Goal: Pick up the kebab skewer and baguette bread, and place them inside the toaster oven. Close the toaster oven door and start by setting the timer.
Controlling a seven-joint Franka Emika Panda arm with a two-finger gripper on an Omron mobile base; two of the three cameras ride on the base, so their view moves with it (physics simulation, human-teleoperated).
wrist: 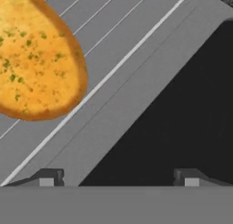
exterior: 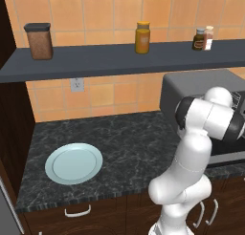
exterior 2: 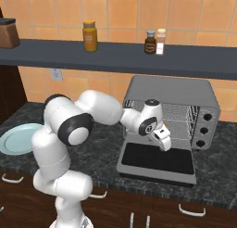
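Note:
The grey toaster oven (exterior 2: 172,91) stands on the counter with the toaster oven door (exterior 2: 157,158) folded down flat, dark glass up. My gripper (exterior 2: 165,145) hangs just over the door at the oven's mouth. In the hand view the gripper (wrist: 119,177) is open, fingertips wide apart with nothing between them. The golden-orange baguette bread (wrist: 32,54) lies on the wire rack (wrist: 118,22) inside, up and to the left of my fingers and apart from them. The door's dark glass (wrist: 182,118) fills the right side. The kebab skewer is out of view.
A pale blue plate (exterior: 74,163) sits bare on the dark counter, left of the arm. A shelf (exterior: 119,57) above carries a brown canister (exterior: 39,40), a yellow jar (exterior: 142,37) and small bottles (exterior: 203,38). The oven's knobs (exterior 2: 203,129) are on its right face.

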